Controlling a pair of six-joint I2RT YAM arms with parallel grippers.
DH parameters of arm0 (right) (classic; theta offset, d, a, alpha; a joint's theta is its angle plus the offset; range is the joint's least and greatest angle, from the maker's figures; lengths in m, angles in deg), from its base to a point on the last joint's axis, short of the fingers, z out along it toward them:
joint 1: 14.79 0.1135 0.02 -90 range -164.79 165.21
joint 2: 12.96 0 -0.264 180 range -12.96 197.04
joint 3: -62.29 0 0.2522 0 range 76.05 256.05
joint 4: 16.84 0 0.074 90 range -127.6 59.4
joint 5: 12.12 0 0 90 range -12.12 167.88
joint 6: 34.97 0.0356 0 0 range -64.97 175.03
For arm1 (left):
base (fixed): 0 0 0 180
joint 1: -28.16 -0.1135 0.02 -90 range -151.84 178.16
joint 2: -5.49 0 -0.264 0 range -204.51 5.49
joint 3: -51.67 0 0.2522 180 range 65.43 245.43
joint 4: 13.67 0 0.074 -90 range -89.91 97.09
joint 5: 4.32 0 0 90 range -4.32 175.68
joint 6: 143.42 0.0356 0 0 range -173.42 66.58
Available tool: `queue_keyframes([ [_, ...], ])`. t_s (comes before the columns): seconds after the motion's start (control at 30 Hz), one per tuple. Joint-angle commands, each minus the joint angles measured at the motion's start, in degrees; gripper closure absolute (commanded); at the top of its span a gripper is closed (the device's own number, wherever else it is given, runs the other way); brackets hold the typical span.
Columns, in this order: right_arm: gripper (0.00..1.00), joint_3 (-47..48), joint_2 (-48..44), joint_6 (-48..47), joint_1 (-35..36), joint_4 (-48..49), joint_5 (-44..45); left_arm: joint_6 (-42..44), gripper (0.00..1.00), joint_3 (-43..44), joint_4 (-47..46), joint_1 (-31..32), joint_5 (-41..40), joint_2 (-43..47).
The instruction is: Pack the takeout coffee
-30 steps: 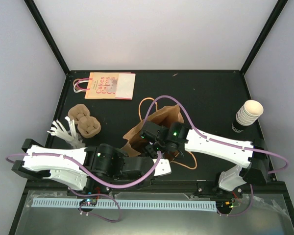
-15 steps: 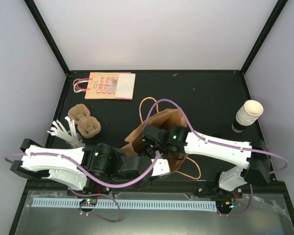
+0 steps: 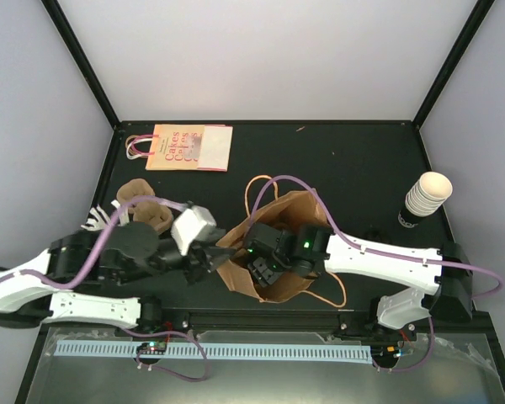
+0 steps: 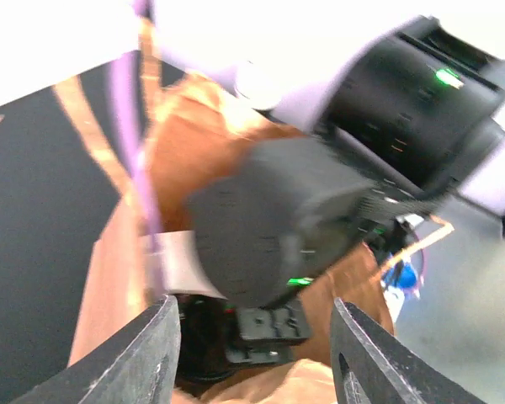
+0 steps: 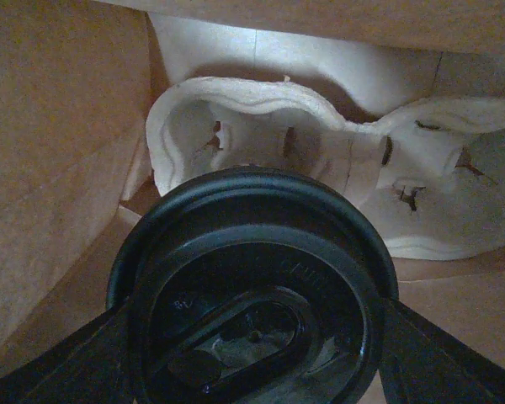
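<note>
The takeout coffee shows in the right wrist view as a round black lid [image 5: 252, 324] filling the lower frame; its cup body is hidden. My right gripper [image 5: 252, 353] is shut on it, one finger on each side, down inside the brown paper bag [image 3: 299, 215]. A pale pulp cup tray [image 5: 320, 143] lies in the bag just beyond the lid. From above, the right gripper [image 3: 265, 268] sits in the bag's mouth and hides the cup. My left gripper [image 3: 212, 259] is open and empty just left of the bag, facing it; its fingers [image 4: 143, 362] frame the right wrist.
A nested stack of lidless cream cups [image 3: 425, 198] stands at the right. Brown pulp trays [image 3: 147, 210] and white forks [image 3: 105, 220] lie at the left. A flat pink-and-orange printed bag [image 3: 189, 147] lies at the back. The bag's orange handles [image 3: 257, 189] loop outward.
My left arm has pulled away from the bag's near edge, back to the left, and now points at the bag from its left. My right gripper sits lower in the bag.
</note>
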Motion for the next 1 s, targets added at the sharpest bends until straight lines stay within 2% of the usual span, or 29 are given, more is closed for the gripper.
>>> queue_keyframes([
  [0.0, 0.46, -1.5, -2.3, -0.1, 1.7, 1.7, 3.2, -7.4, 0.48, -2.6, 0.5, -8.4, 0.7, 4.4],
  [0.23, 0.46, -3.0, -3.2, -0.5, 6.2, 4.2, 7.6, -10.0, 0.48, -5.3, 4.4, -31.0, 12.6, 4.6],
  [0.43, 0.46, -5.4, -5.0, 0.2, 9.7, 7.7, 7.9, -6.6, 0.48, -6.1, 4.3, -50.6, 25.6, 2.4],
  [0.57, 0.46, -6.0, -4.9, 0.4, 14.1, 9.8, 10.0, -4.1, 0.48, -8.1, 1.7, -60.7, 35.1, -1.0],
  [0.67, 0.46, -5.5, -3.2, 0.6, 17.6, 9.8, 12.6, -2.4, 0.46, -9.7, 0.1, -64.5, 36.9, -3.8],
  [0.7, 0.46, -4.1, -0.3, 0.9, 20.6, 9.4, 15.2, -0.4, 0.45, -10.6, 0.1, -65.4, 36.2, -7.3],
  [0.97, 0.46, -1.1, 5.4, 1.8, 24.1, 6.6, 21.4, 3.1, 0.45, -12.4, 1.0, -65.4, 39.6, -16.8],
])
